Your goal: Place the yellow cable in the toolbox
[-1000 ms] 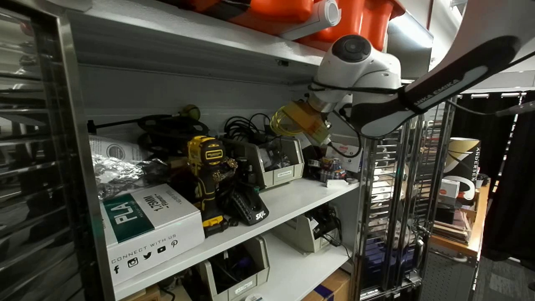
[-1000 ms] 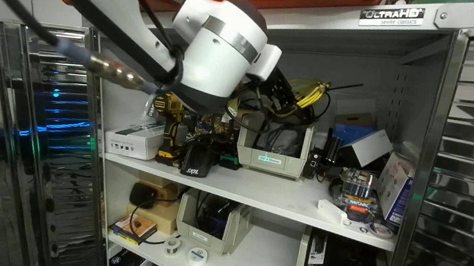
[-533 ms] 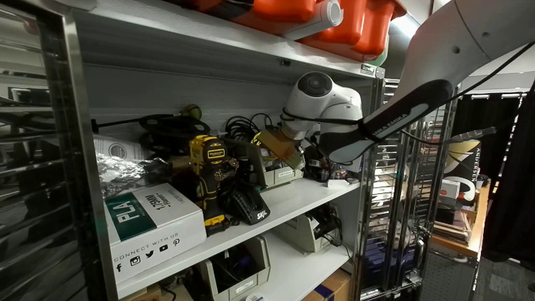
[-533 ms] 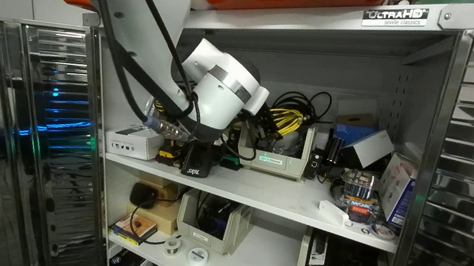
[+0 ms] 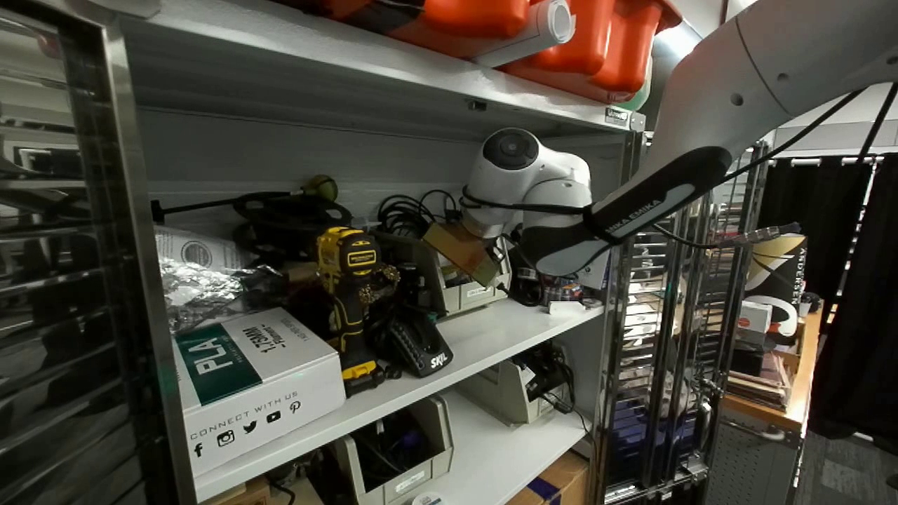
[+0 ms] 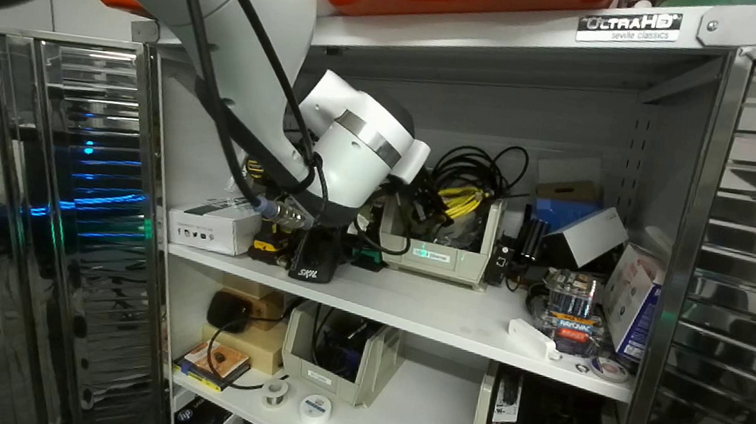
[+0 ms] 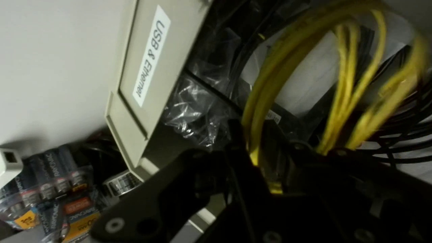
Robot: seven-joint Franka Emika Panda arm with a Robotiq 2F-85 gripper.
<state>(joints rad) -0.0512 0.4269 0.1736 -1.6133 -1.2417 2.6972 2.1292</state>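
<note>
The yellow cable (image 7: 270,77) is a coil of loops. In the wrist view my gripper (image 7: 253,128) is opening at one side of it, with strands between the dark fingers. The open-front grey bin (image 6: 436,257), labelled "USB & Ethernet", stands on the shelf and also shows in the wrist view (image 7: 179,50). In an exterior view my gripper (image 6: 431,203) is at the bin's opening, tilted, and the yellow cable (image 6: 461,201) is at the bin's upper part. In an exterior view the arm and an orange plate hide the cable. No separate toolbox shows.
A black cable coil (image 6: 470,169) is behind the bin. A yellow drill (image 5: 347,294), a SKIL charger (image 5: 417,344) and a white PLA box (image 5: 259,379) are beside it. Battery packs (image 6: 574,317) and boxes are on the bin's other side. A shelf hangs above the arm.
The arm has lowered toward the bin and deeper into the shelf. The yellow cable has come down with the gripper from above the bin to its opening. The last half second shows only small motion.
</note>
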